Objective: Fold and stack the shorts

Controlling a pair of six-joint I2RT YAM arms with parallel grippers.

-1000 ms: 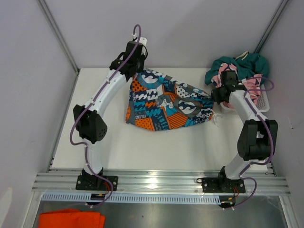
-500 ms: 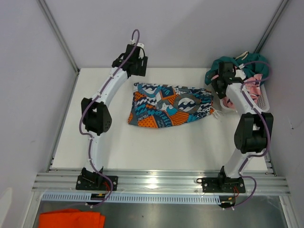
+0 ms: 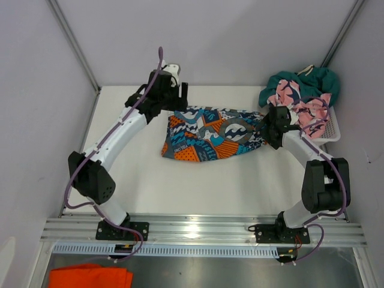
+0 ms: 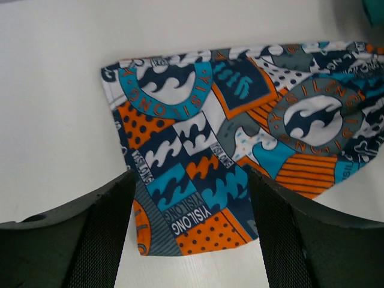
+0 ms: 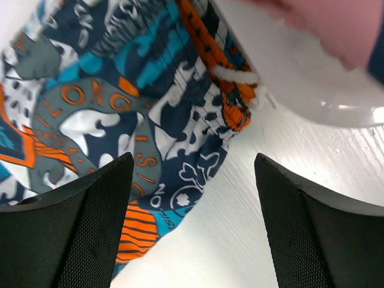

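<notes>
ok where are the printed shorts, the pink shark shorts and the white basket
graphic print shorts point(image 3: 210, 133): top view, middle of the fabric
pink shark shorts point(image 3: 287, 93): top view, pink patch in the pile
white mesh basket point(image 3: 333, 131): top view, right-hand rim

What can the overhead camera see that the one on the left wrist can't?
Only overhead: the left arm, the right arm, the basket holding pink shorts, and an orange cloth off the table. Only the left wrist: the lettering on the fabric, legible up close between its open jaws. Both: the printed shorts lying on the white table.
</notes>
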